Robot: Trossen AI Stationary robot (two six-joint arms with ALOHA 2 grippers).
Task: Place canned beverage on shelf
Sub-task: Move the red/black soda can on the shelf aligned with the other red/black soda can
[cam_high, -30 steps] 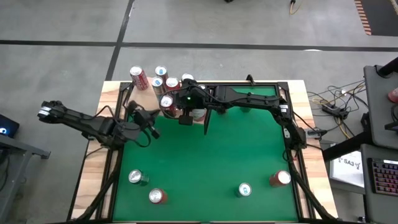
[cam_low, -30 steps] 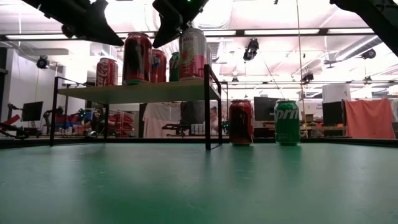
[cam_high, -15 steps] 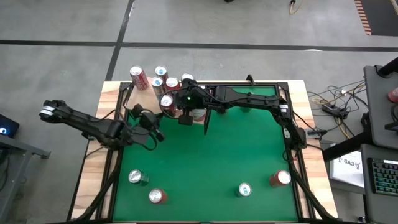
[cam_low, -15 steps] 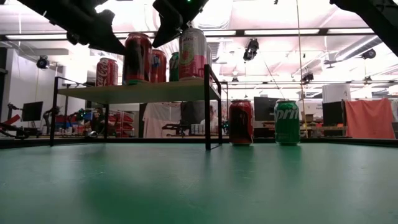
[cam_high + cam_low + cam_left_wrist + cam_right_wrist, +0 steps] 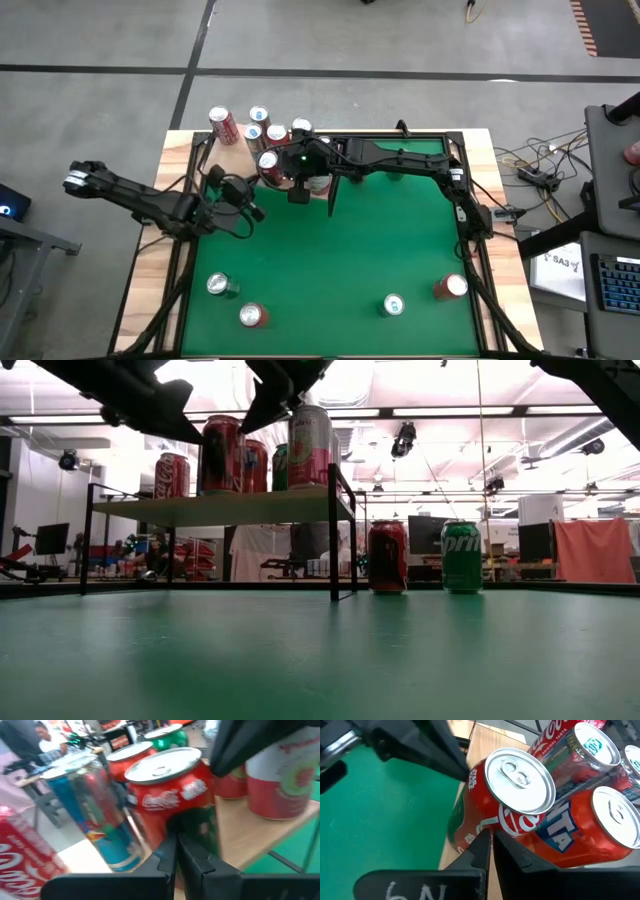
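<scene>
I see my right gripper [image 5: 296, 190] reaching in from the table's right edge, arm stretched flat, fingers pressed together and empty, hanging just above the pale wood-grain shelf [image 5: 225, 508] with its thin dark end panel. The shelf stands at the far left of the green table [image 5: 340, 260]. A red cola can with a silver top [image 5: 507, 800] stands on it among other cans. My left gripper [image 5: 250, 212] angles in from the left, also closed and empty, beside the shelf.

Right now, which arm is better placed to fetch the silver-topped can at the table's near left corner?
Left, probably. The left gripper, shut and empty, is nearer that can. The right gripper, shut, hangs over the shelf.
</scene>
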